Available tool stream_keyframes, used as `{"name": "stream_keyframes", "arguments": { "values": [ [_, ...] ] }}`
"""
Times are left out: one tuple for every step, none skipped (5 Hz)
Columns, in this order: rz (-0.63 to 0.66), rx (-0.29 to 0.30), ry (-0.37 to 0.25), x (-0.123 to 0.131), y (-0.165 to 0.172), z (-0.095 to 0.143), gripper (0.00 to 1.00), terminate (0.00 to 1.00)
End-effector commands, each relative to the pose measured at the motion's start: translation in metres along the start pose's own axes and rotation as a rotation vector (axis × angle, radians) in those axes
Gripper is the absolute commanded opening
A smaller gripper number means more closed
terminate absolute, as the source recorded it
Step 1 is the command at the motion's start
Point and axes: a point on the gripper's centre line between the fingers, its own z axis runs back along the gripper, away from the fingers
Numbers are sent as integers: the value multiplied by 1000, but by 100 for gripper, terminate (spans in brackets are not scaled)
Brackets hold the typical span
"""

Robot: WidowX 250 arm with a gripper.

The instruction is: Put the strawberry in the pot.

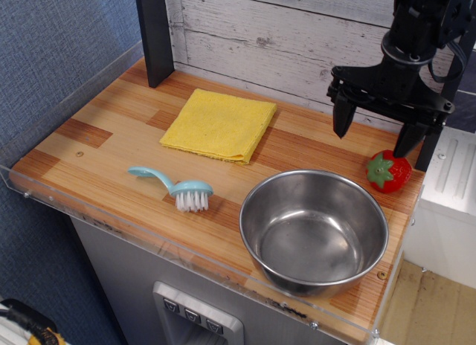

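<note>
The strawberry (389, 172), red with a green cap, lies on the wooden counter at the far right, just behind the pot. The pot (314, 231), a shiny steel bowl, stands empty at the front right. My black gripper (375, 140) hangs open above the back right of the counter. Its left finger (341, 122) is left of the strawberry and its right finger (408, 140) is just above the strawberry's far side. It holds nothing.
A folded yellow cloth (219, 124) lies at the back middle. A light blue brush (175, 187) lies left of the pot. A dark post (154, 33) stands at the back left. A clear rim (186, 256) edges the counter's front.
</note>
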Motion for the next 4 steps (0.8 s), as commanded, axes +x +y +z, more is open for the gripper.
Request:
{"name": "stream_keyframes", "arguments": {
  "values": [
    [-23,-84,-43,10,-28,9,100,0],
    [-64,-113,-22,6,-38,6,100,0],
    [-89,-123,-2,0,-40,2,100,0],
    [-94,-105,20,-5,-25,-1,100,0]
  ]
}}
